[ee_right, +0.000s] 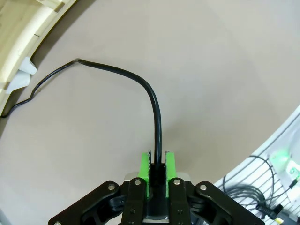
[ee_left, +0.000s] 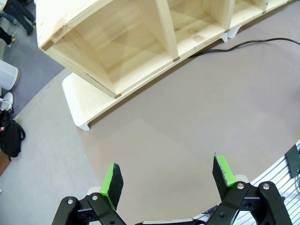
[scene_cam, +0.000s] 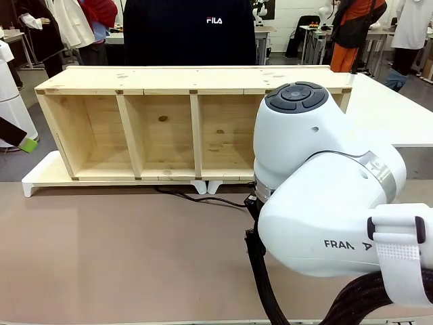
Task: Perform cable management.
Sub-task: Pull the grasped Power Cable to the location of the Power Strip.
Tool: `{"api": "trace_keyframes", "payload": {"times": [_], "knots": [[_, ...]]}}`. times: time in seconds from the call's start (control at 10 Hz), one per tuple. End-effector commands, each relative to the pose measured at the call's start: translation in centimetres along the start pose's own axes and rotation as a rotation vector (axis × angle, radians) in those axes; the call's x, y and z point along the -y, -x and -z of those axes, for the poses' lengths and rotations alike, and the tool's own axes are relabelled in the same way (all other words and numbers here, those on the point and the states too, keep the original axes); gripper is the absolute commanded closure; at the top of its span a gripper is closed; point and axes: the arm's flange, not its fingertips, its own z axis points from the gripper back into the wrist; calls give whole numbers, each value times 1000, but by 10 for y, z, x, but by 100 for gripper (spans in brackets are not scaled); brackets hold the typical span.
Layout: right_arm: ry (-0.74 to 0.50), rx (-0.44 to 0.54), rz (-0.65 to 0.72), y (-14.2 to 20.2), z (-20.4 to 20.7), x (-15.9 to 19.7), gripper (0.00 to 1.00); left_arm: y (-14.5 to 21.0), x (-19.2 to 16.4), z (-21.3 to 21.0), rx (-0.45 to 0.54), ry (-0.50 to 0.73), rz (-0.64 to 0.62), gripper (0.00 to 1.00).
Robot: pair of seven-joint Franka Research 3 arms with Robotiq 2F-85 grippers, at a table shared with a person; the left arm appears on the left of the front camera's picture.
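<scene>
Black cable (ee_right: 156,112) runs up from the clamped right gripper (ee_right: 157,165).

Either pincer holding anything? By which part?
Right pincer is shut on the thin black flexible cable, pinching the cord's thicker plug end between its green pads. Left pincer is open, holding nothing.

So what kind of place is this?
Likely a robotics lab: a white robot arm at a table with a wooden shelf, the right claw gripping a cable, people in white coats behind.
</scene>
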Motion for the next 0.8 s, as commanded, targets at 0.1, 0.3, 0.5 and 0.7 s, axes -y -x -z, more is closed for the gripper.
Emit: {"api": "trace_keyframes", "payload": {"times": [0.1, 0.3, 0.5, 0.7], "knots": [[4, -3, 7, -1, -1, 1, 84, -1, 0, 0, 3, 4, 1, 0], [20, -23, 36, -14, 4, 3, 84, -1, 0, 0, 3, 4, 1, 0], [43, -96, 130, -54, 11, 29, 84, -1, 0, 0, 3, 4, 1, 0], [44, -153, 229, -98, 8, 61, 84, -1, 0, 0, 3, 4, 1, 0]]}}
